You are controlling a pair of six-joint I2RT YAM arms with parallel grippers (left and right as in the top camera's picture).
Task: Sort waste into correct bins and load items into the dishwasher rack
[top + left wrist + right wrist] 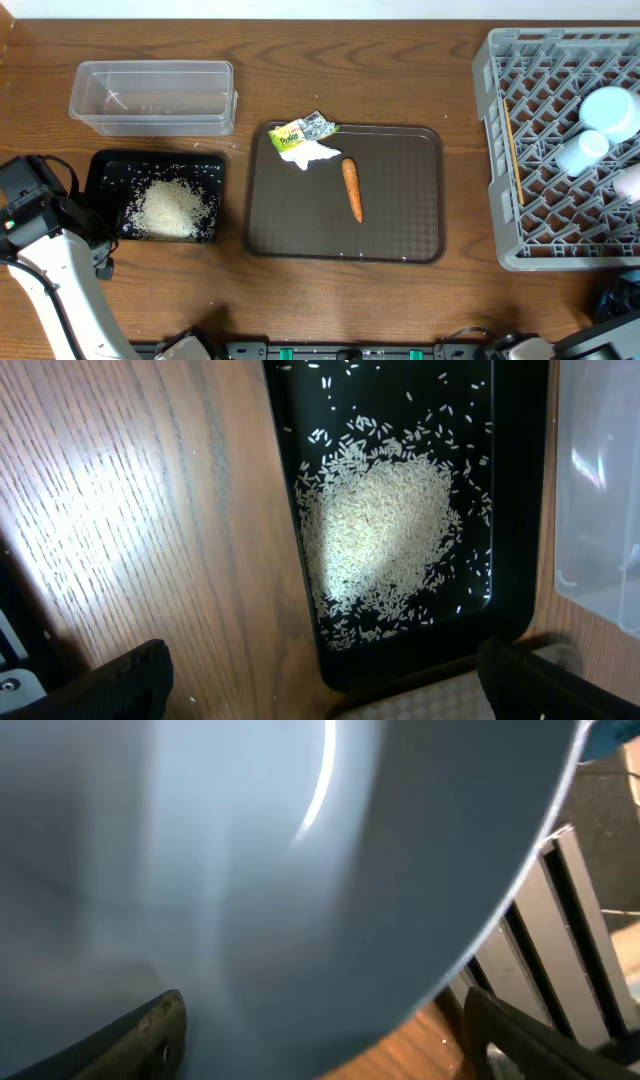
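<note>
The white rice (172,208) lies heaped in the black tray (105,170); it also shows in the left wrist view (385,530). My left gripper (320,682) is open and empty, above the table at that tray's near corner. The carrot (352,188), the yellow-and-silver wrapper (303,130) and the white tissue (315,153) lie on the brown serving tray (400,200). The grey rack (540,250) holds the light-blue bowl (610,110), the white cup (582,150) and the chopsticks (513,150). The dark-blue bowl (250,870) fills the right wrist view, right in front of my open right gripper (330,1040).
The clear tub (152,97) stands behind the black tray; I see nothing in it. Its wall shows in the left wrist view (600,510). The rack's grey slats (570,920) are just behind the dark-blue bowl. Light and dark parts of my right arm (620,300) show overhead.
</note>
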